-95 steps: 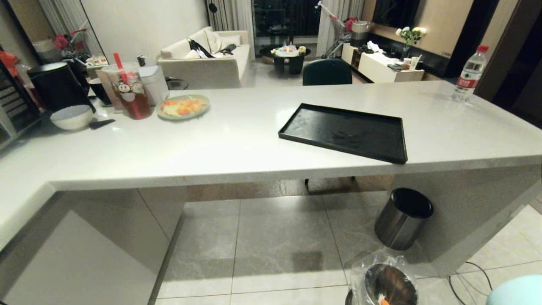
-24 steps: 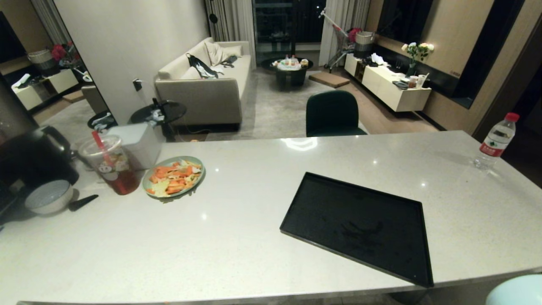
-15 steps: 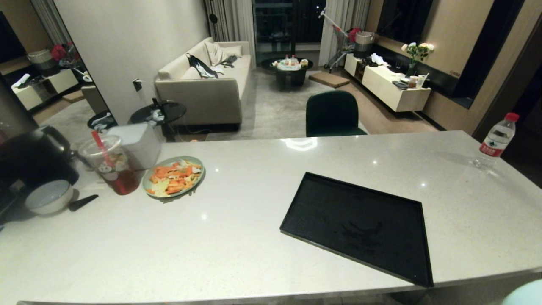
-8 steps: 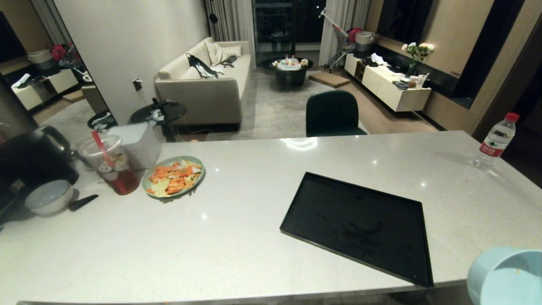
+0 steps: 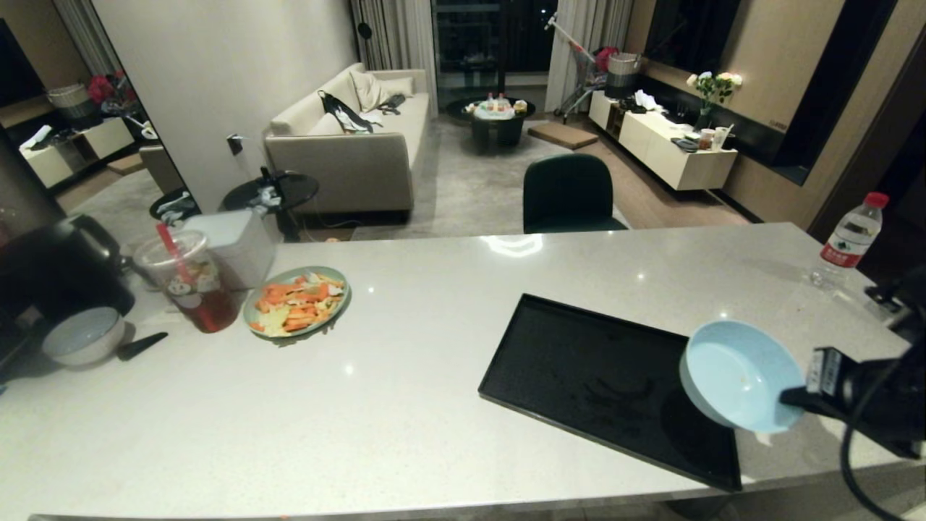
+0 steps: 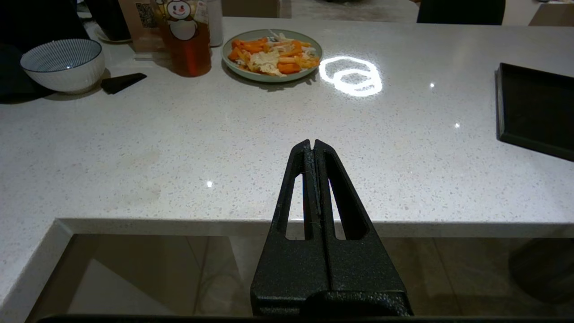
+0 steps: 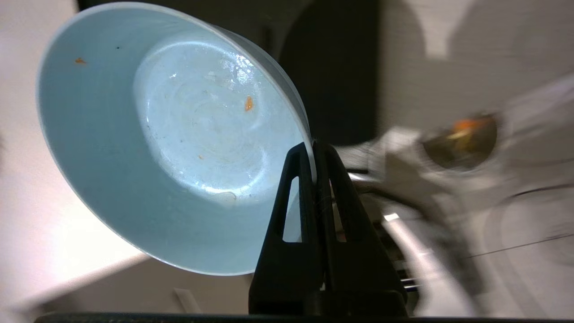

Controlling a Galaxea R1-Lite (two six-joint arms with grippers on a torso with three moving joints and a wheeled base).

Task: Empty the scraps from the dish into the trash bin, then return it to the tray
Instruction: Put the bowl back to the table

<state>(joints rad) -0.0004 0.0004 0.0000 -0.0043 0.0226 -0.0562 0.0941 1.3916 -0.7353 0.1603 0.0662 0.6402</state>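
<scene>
- The pale blue dish [image 5: 738, 376], barely showing at the lower right corner of the head view a second ago, now hangs tilted over the far right corner of the black tray [image 5: 579, 362].
- The right gripper [image 7: 314, 148] is clamped on the dish's rim; only specks of scraps [image 7: 248, 103] cling inside.
- Emptying looks done; lowering onto the tray remains.
- The left gripper [image 6: 313, 146] idles closed, empty, at the bench [image 5: 405, 405] edge.

Right arm [image 5: 868, 394] cut off by head view's right edge. Tray [image 5: 579, 362] far-right corner hidden behind tilted bowl [image 5: 738, 376]. Right wrist view: background beyond bowl [image 7: 170, 134] motion-blurred; orange-flecked round shape [image 7: 462, 134] unidentifiable. Tray [image 6: 533, 112] cut by left wrist view's edge.
</scene>
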